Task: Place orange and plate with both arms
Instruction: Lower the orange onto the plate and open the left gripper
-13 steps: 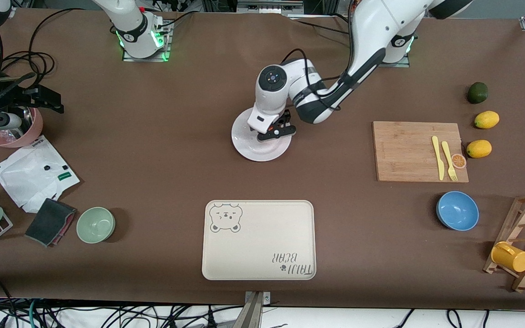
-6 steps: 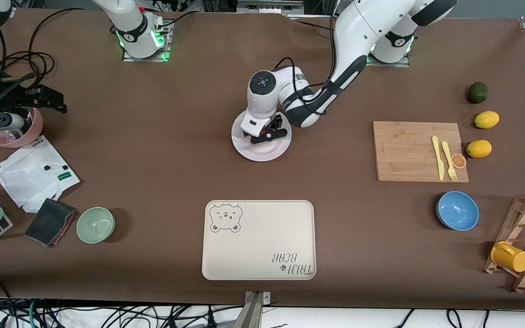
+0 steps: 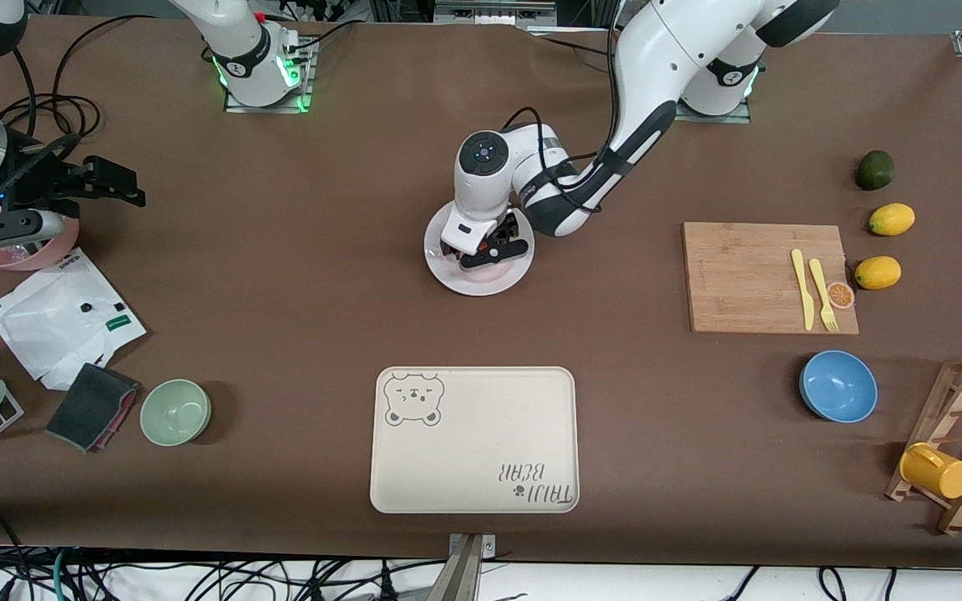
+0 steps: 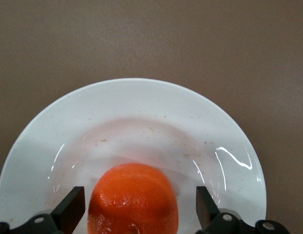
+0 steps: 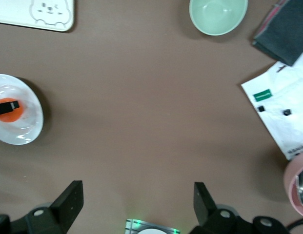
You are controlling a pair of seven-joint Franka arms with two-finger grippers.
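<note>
Left wrist view: glossy orange [image 4: 133, 200] sits on white plate [image 4: 141, 102].

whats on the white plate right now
The orange sits on the plate, between the left gripper's open fingers. The gripper covers part of the plate from the front.

My left gripper [image 4: 136, 212] has moved in over the plate [image 4: 141, 112] and spread its fingers; the orange [image 4: 133, 200] sits on the plate between them, gaps either side. My right gripper [image 3: 126, 190] has drifted slightly toward table centre.
</note>
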